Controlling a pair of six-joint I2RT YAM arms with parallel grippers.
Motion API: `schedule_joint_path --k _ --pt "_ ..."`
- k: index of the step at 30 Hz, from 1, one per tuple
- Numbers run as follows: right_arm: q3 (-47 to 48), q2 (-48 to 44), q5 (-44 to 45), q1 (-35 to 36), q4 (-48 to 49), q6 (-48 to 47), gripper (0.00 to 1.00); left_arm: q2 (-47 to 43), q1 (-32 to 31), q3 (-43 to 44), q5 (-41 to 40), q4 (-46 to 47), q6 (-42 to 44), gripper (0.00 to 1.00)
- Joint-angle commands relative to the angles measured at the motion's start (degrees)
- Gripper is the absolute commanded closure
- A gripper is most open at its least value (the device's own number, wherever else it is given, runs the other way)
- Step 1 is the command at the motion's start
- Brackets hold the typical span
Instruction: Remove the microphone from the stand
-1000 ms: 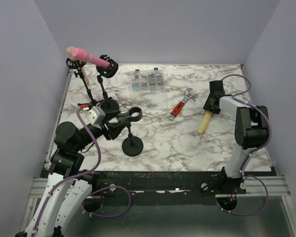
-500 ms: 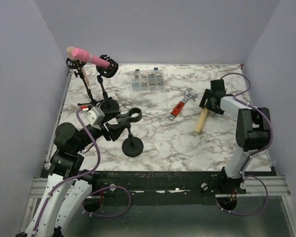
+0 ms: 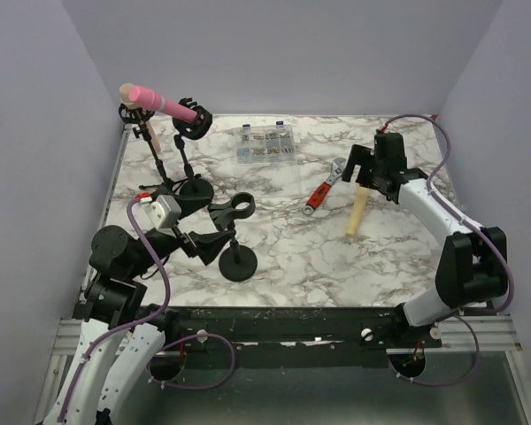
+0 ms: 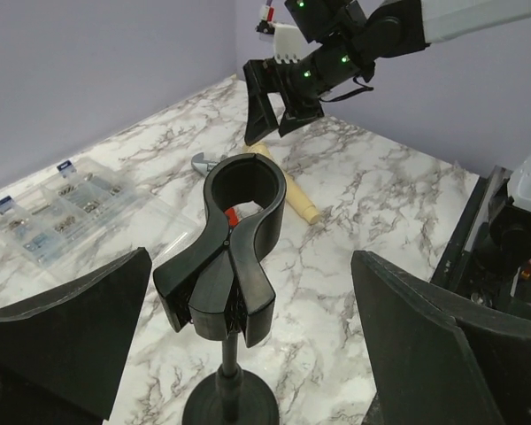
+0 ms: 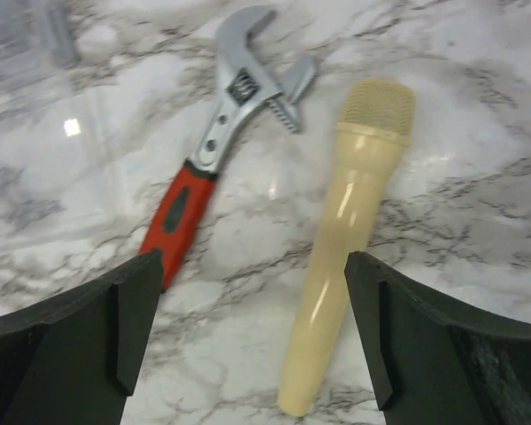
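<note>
A cream microphone (image 3: 357, 215) lies flat on the marble table, and shows under my right wrist as the cream microphone (image 5: 345, 230). My right gripper (image 3: 360, 168) hovers open above its head end, and the jaws of the right gripper (image 5: 252, 266) touch nothing. The black stand (image 3: 237, 252) stands at front centre with its clip (image 4: 241, 190) empty. My left gripper (image 3: 211, 239) is open, and the clip's handles sit untouched between the wide jaws of the left gripper (image 4: 248, 266). A pink microphone (image 3: 159, 102) rests on other stands at the back left.
A red-handled wrench (image 3: 327, 186) lies just left of the cream microphone, also seen as the wrench (image 5: 221, 133). A clear parts box (image 3: 265, 143) sits at the back centre. Two more black stands (image 3: 188, 173) occupy the back left corner.
The right gripper opened, let go of the cream microphone and moved up and back; the microphone now lies on the table. The left gripper opened off the stand's clip and drew back slightly.
</note>
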Motion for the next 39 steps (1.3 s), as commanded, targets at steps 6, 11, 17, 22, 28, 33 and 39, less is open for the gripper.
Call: schedule_joint_path --k 6,11,17,22,28,33,39 --pt "-1.9 -14.3 -28.9 10.0 6.1 15.0 0.0 0.2 -0.3 9.5 -8.2 -4.7 -6.3 0.01" --pt "-3.9 -19.9 -32.8 19.9 14.1 26.0 0.0 0.1 -0.3 10.9 -14.6 -2.8 -5.3 0.01" --pt "-5.6 -21.1 -31.8 28.9 21.2 40.0 0.0 -2.8 -0.3 6.4 -20.5 2.4 -1.1 0.01" --pt "-5.3 -21.1 -27.3 33.8 22.4 42.2 0.0 -8.2 -0.3 -0.5 -21.1 6.8 0.6 0.01" --pt "-2.9 -15.9 -27.9 37.6 25.3 43.4 0.0 -13.1 -0.3 -4.3 -23.9 9.0 1.4 0.01" --pt "0.0 -11.3 -26.4 40.6 25.8 42.3 0.0 -13.5 -0.2 -5.1 -24.6 8.7 1.2 0.01" --pt "1.9 -8.2 -23.9 41.8 25.5 41.8 0.05 -13.9 -0.2 -5.6 -24.1 9.0 0.6 0.01"
